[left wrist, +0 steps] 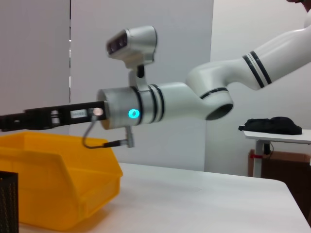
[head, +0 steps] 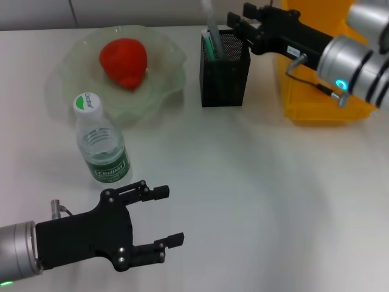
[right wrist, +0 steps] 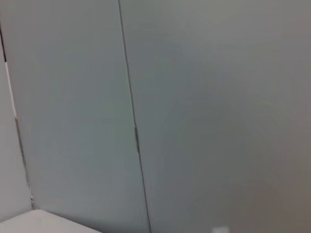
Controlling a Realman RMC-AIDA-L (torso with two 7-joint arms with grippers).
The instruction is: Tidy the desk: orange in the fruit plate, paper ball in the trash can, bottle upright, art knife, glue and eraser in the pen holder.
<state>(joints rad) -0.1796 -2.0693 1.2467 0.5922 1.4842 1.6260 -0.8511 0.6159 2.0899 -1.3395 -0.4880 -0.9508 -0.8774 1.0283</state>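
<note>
Fruit plate: translucent green plate (head: 164, 79) sits at the far left of the table (head: 255, 182); a red-orange fruit (head: 124, 62), taken as the task's orange though it looks redder, lies in its middle. Judged done.
Bottle: clear bottle (head: 102, 148) with green-and-white cap stands upright just in front of the plate. Judged done.
Pen holder: black mesh holder (head: 225, 70) stands to the right of the plate; a pale green, stick-like item (head: 214, 33) rises from it. Whether this is the art knife or the glue cannot be told, and the rest of the contents is hidden by the mesh.
Trash can: yellow bin (head: 316, 103) stands right of the holder, presumably serving as the can; its inside is hidden behind the right arm, so no paper ball is confirmed.
Loose items: no knife, glue, eraser or paper ball is visible on the table surface.
Right gripper: right gripper (head: 238, 24) hangs over the holder's right rim; its fingers are slightly parted and opening; whether they hold anything cannot be told.
Left gripper: left gripper (head: 165, 216) is low at the near left, fingers spread apart, holding nothing, close to the bottle but apart from it.
Assessment: task appears near its end; the last deposit at the holder is unverified.
</note>
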